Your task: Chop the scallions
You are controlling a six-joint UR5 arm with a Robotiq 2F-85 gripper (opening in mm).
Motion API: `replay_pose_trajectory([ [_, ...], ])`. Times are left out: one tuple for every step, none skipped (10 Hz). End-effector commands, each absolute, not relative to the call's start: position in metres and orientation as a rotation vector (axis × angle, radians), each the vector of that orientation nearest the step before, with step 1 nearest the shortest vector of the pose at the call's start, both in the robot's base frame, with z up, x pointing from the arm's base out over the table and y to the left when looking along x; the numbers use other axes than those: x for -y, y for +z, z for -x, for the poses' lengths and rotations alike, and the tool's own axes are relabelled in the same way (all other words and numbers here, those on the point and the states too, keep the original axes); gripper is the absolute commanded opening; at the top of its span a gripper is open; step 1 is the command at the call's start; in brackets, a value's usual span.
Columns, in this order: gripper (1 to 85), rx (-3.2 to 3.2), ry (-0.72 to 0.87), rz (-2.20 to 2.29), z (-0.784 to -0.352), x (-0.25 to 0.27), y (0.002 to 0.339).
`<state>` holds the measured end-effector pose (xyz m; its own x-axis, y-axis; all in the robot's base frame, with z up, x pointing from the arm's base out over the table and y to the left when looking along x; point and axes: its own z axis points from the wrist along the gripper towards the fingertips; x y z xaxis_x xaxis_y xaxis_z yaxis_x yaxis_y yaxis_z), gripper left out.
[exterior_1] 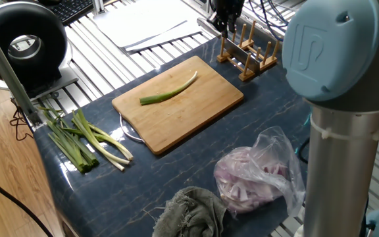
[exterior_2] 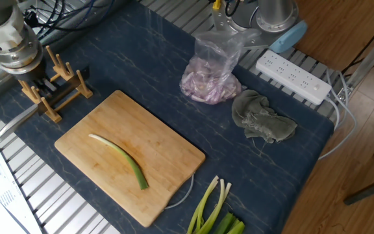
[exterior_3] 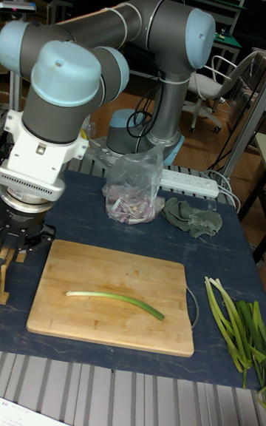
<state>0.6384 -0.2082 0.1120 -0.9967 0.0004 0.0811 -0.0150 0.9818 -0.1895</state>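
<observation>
In one fixed view, a bamboo cutting board (exterior_1: 178, 108) lies at an angle on a dark blue marbled table (exterior_1: 268, 115), and a single scallion (exterior_1: 170, 91) rests across its middle, white end toward the far corner, with bare wood all round it. A bundle of spare scallions (exterior_1: 84, 139) lies near the table's left edge, well apart from the board. A wooden rack (exterior_1: 247, 49) stands at the far edge just beyond the board's far corner, and the dark gripper (exterior_1: 227, 14) hangs above it; whether its jaws are open cannot be told here. A plastic bag of pink onion slices (exterior_1: 258, 174) and a crumpled grey cloth (exterior_1: 189, 212) sit near the front edge, and the open tabletop lies between these and the board. The arm's blue joint cap (exterior_1: 337, 46) shows a raised logo, not clearly legible. In the other fixed view, the gripper (exterior_2: 39, 84) sits low over the rack (exterior_2: 54, 88), its fingers hidden in the slats, with nothing visibly held. The scallion (exterior_2: 121, 159) lies centred on the board (exterior_2: 130, 155). A white power strip (exterior_2: 293, 77) lies at the far table edge. In the tall fixed view, the gripper (exterior_3: 21, 247) hangs at the board's (exterior_3: 111, 296) left end, and the scallion (exterior_3: 118, 300) stretches across the middle.
</observation>
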Motion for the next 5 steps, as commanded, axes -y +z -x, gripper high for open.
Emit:
replay_pose_trajectory([
  [31.0, 3.055, 0.239, -0.019, -0.631, 0.211, 0.102],
  [31.0, 3.058, 0.211, -0.018, -0.63, 0.205, 0.1],
  [31.0, 3.055, 0.209, -0.018, -0.628, 0.202, 0.1],
  [30.7, 3.056, 0.209, -0.015, -0.628, 0.199, 0.097],
  [30.3, 3.071, 0.208, -0.006, -0.629, 0.195, 0.091],
])
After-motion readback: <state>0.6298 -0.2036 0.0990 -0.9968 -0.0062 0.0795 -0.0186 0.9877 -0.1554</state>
